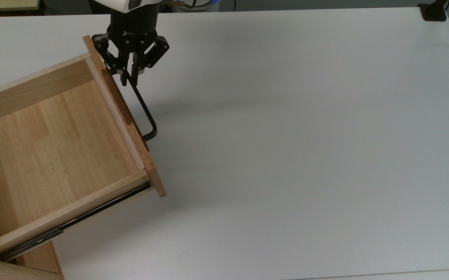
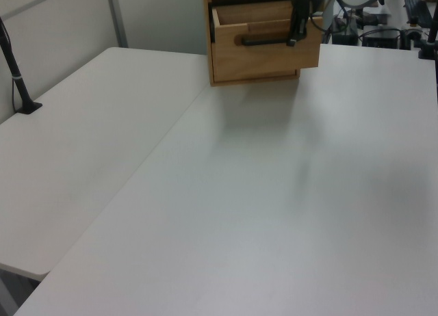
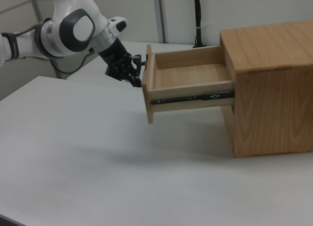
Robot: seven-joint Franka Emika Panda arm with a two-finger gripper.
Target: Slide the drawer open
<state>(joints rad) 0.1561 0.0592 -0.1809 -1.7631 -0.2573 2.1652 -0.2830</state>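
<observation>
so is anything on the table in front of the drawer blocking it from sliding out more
Nothing visible does. The gripper is shut on the handle of the drawer, and the white table ahead of the front panel is bare.

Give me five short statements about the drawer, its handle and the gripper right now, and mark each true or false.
1. The drawer is pulled well out of the cabinet. True.
2. The gripper holds the black handle at its middle. False: it grips near one end.
3. The drawer holds tools. False: its inside is bare wood.
4. A dark runner shows along the drawer's side. True.
5. The drawer lies on the table. False: it hangs from the cabinet.
</observation>
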